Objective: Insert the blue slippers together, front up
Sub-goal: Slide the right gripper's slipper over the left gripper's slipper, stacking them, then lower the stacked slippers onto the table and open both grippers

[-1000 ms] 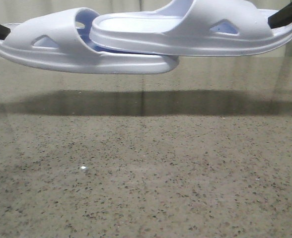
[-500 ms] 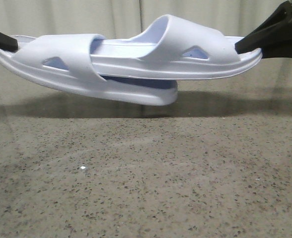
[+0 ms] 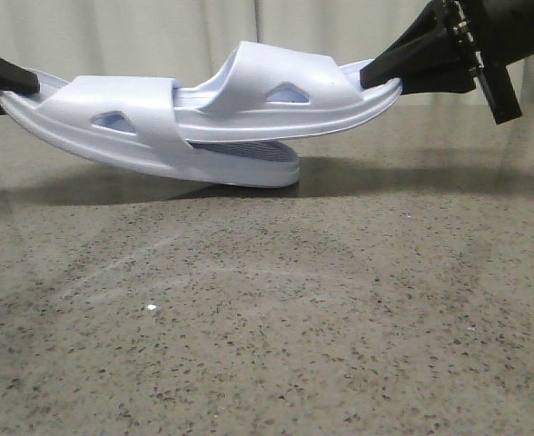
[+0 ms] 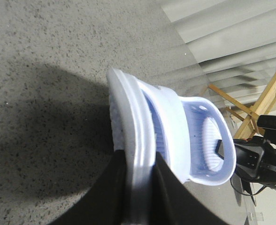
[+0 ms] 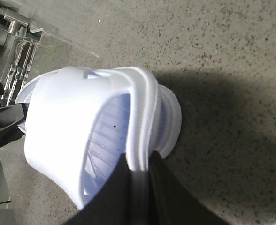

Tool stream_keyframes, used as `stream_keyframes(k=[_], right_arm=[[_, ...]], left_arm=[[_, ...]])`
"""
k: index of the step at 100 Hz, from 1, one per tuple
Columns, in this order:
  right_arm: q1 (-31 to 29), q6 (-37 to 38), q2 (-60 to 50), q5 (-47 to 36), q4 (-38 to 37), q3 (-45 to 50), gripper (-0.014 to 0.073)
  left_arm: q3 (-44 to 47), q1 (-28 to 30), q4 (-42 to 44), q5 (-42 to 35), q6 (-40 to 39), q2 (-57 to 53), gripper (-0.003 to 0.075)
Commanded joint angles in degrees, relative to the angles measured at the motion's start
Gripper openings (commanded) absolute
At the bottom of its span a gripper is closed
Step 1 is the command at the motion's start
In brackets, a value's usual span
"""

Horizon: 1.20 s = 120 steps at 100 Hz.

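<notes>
Two pale blue-white slippers hang over the table, one pushed into the other. My left gripper point(image 3: 24, 84) is shut on the outer end of the left slipper point(image 3: 131, 118). That slipper tilts down, and its far end touches the table. My right gripper point(image 3: 380, 74) is shut on the outer end of the right slipper point(image 3: 290, 91). Its other end runs under the left slipper's strap. In the left wrist view my left gripper point(image 4: 140, 164) pinches the sole rim point(image 4: 134, 117). In the right wrist view my right gripper point(image 5: 139, 161) pinches the sole rim point(image 5: 145, 103).
The speckled grey table point(image 3: 267, 327) spreads in front of and under the slippers. Pale curtains hang behind. A wooden stand point(image 4: 260, 98) and the other arm point(image 4: 264, 157) show in the left wrist view. A metal frame point(image 5: 16, 42) stands past the table edge.
Both grippers have come lower and closer together. The right slipper has slid further under the left slipper's strap. The left slipper now tilts down onto the table.
</notes>
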Motion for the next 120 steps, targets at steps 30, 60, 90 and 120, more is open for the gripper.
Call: stream_keyframes(k=[30, 60, 90, 120], right_arm=[[-4.6, -0.9, -2.1, 17.4, 3.8, -2.3, 0.0232], [-13.9, -0.2, -3.5, 19.3, 2.9, -2.3, 0.0232], [-14.9, -0.1, -3.7, 19.3, 2.4, -2.3, 0.0232], [-14.9, -0.1, -3.7, 19.3, 2.4, -2.3, 0.0232]], left_arm=[[-1.2, -0.9, -4.2, 9.2, 0.9, -1.4, 0.0015], [-1.2, -0.9, -4.2, 1.3, 1.4, -1.4, 0.0015], [-1.2, -4.8, -4.2, -7.3, 7.4, -1.4, 0.0016], [-2.2, -4.9, -3.7, -10.1, 17.6, -1.4, 0.0302]])
